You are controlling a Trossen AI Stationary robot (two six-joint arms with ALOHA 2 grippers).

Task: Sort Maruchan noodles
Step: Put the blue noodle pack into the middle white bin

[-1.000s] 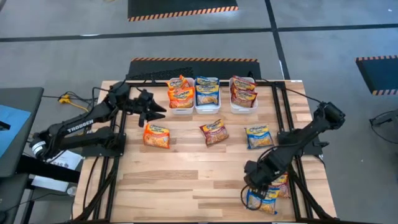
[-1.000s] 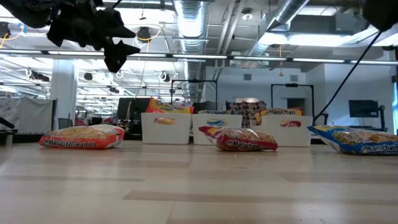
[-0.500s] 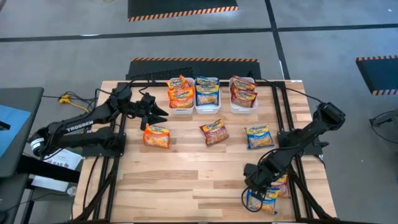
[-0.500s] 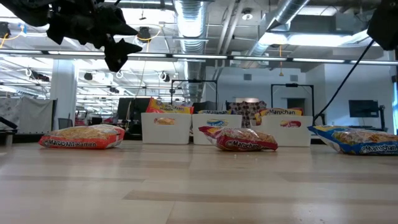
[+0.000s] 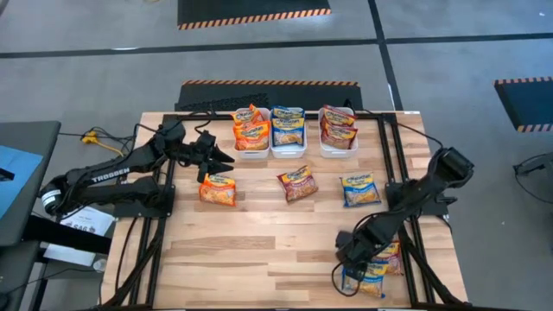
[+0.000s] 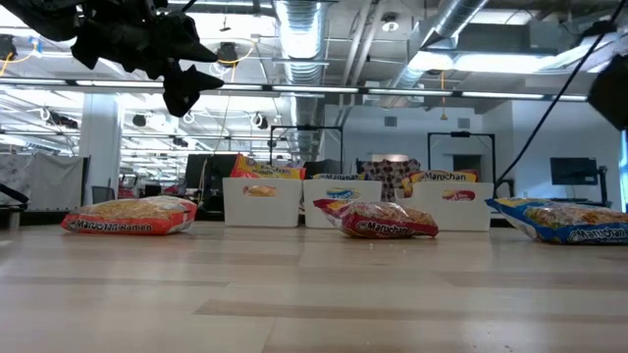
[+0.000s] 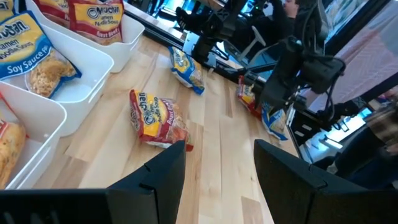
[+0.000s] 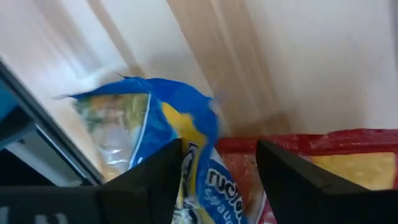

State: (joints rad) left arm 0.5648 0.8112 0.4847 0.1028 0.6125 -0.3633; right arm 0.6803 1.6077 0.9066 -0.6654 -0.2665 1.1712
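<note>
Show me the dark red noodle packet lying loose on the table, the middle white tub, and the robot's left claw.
dark red noodle packet (image 5: 296,183), high view, packet's centre.
middle white tub (image 5: 287,151), high view, near rim.
left gripper (image 5: 220,160), high view, between its open fingertips.

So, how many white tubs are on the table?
3, side by side along the far edge: the left tub with orange packets, the middle tub with blue ones, the right tub with dark red ones. None seems hidden.

Bright overhead light, blurred wrist close-up
</note>
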